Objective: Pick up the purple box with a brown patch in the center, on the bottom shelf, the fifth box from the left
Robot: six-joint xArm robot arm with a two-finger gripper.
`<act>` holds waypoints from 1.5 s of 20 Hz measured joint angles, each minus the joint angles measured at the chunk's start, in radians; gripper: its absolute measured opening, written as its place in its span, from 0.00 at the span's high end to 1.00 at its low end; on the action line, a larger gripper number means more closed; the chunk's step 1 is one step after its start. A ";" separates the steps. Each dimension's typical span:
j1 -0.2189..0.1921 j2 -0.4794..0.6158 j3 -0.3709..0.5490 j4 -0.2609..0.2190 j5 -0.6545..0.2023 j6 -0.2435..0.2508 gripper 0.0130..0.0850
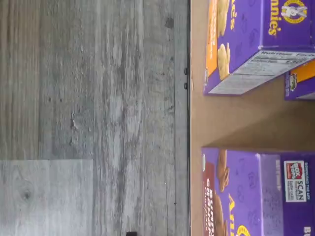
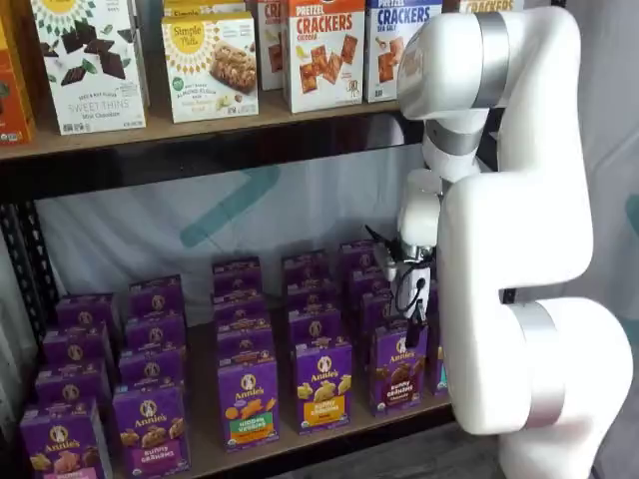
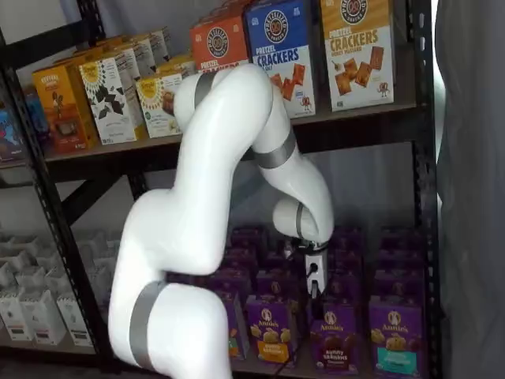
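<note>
purple box (image 2: 397, 367) upright at bottom shelf (image 2: 329, 431) front edge; pincer (image 3: 316, 289) just above.

White arm folded low, wrist pointing down, pincer (image 3: 316, 290) state unclear.

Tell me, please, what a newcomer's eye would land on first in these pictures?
The big white arm fills the foreground in both shelf views, reaching down toward the bottom shelf. There stand rows of small purple Annie's cartons, and the pincer hangs just above the purple box with the brown band at the front; whether its fingers are open cannot be told. On the higher board, colourful cracker boxes catch the eye.
</note>
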 joint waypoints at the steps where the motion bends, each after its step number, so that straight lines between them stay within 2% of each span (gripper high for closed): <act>1: 0.001 0.004 -0.008 0.018 0.013 -0.015 0.00; 3: 0.005 0.022 -0.035 0.054 0.035 -0.043 0.00; 8: 0.014 0.058 -0.077 0.082 0.034 -0.058 0.00; 11: 0.018 0.079 -0.100 0.094 0.029 -0.065 0.00; 14: 0.019 0.103 -0.131 0.084 0.033 -0.054 0.00; 22: 0.009 0.186 -0.225 -0.013 0.026 0.023 0.00; 28: 0.002 0.253 -0.293 -0.129 0.021 0.120 0.00; 30: 0.002 0.271 -0.310 -0.153 0.019 0.142 0.00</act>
